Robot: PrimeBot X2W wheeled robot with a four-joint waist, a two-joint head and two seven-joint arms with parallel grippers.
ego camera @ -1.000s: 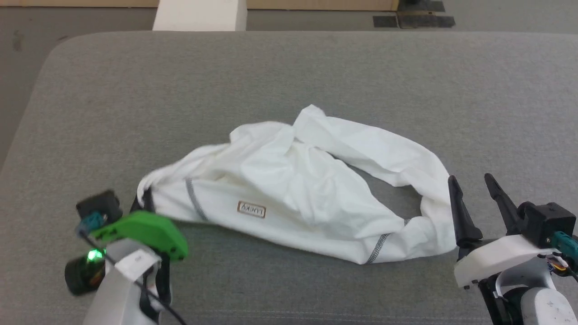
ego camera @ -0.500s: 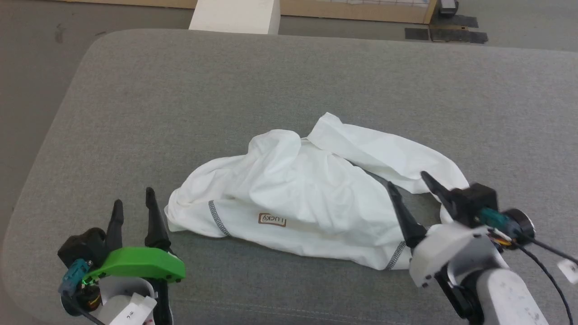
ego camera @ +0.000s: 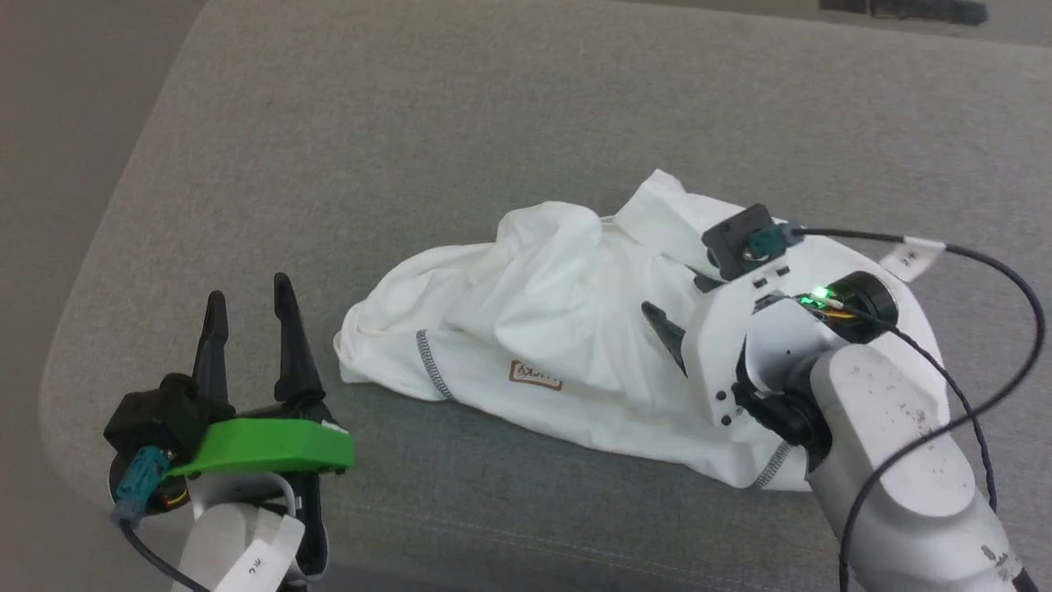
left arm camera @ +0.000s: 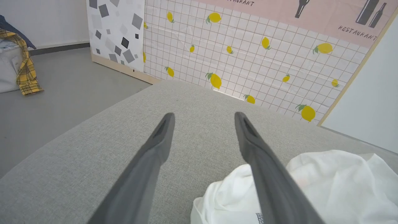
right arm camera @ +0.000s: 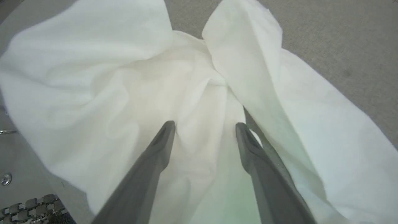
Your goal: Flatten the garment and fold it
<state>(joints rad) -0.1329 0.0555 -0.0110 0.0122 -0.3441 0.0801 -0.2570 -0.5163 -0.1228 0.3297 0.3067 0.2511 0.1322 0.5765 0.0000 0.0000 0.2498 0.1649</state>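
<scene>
The grey fabric-covered desk (ego camera: 411, 123) has a rounded corner at the robot's left. The garment (ego camera: 542, 312) lies on it in a crumpled white heap, right of the middle in the head view, unfolded, with one long sleeve looping off towards the right.

The right arm reaches in over the heap from the right and hides part of it. The right hand (right arm camera: 205, 124) is above the bunched middle of the shirt with its two dark fingers spread and nothing pinched between them. Whether the tips touch the cloth I cannot tell.

The left hand (ego camera: 249, 288) is over bare desk just beside the garment's left end. Its fingers are spread wide and hold nothing.

A brown-outlined logo patch (ego camera: 536, 376) faces up near the front edge, and a dark zigzag seam (ego camera: 431, 362) runs to its left.
</scene>
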